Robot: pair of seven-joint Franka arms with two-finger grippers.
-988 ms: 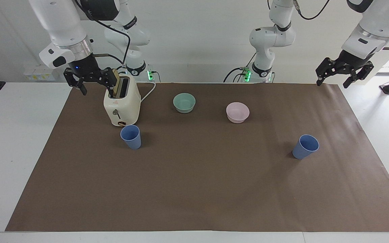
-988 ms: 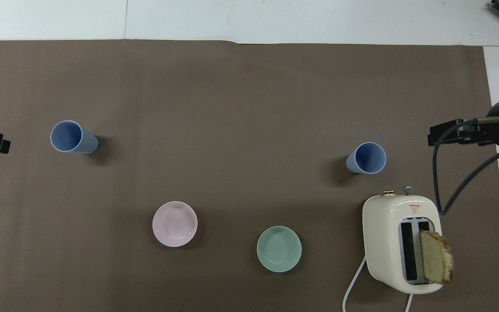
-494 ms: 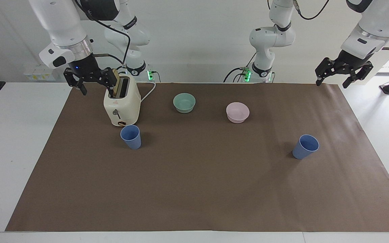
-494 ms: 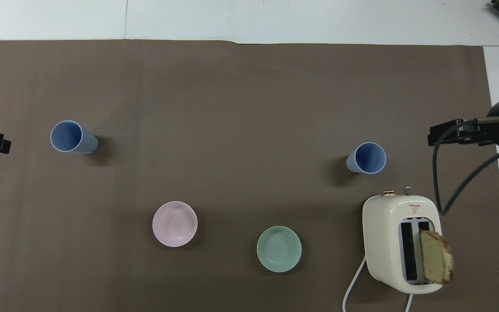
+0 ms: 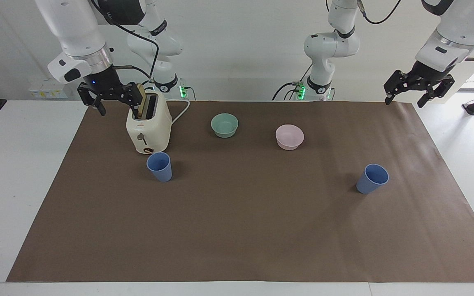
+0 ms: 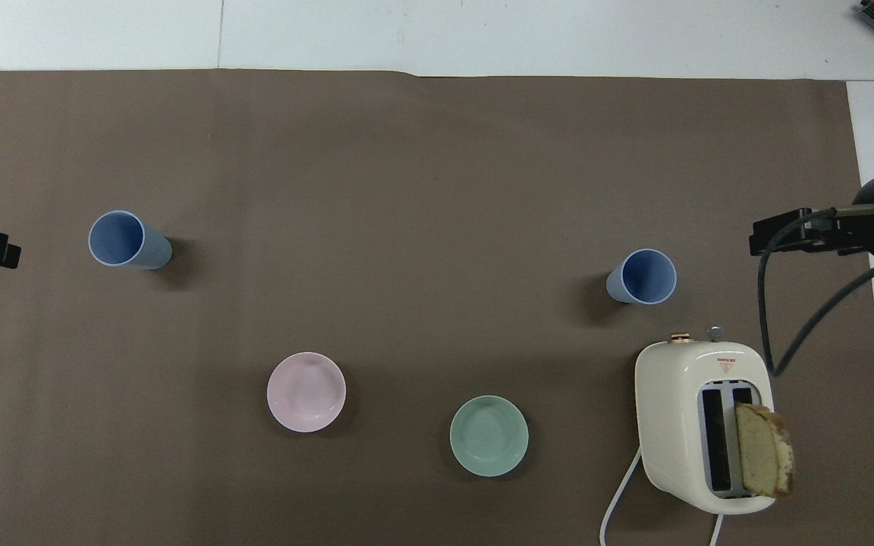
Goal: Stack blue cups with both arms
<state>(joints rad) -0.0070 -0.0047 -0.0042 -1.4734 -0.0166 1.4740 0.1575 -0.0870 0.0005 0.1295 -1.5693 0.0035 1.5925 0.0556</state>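
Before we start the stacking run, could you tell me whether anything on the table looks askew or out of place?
One oddity: a slice of bread stands half out of one slot of the cream toaster, leaning outward. The two periwinkle-blue plastic cups stand upright and apart, and the teal bowl and pink bowl look normal.

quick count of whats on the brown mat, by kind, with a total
cups: 2, one blue cup by the toaster, the other blue cup toward the left arm's end
bowls: 2, a teal bowl and a pink bowl
toaster: 1
bread slice: 1, standing in the toaster
total: 6
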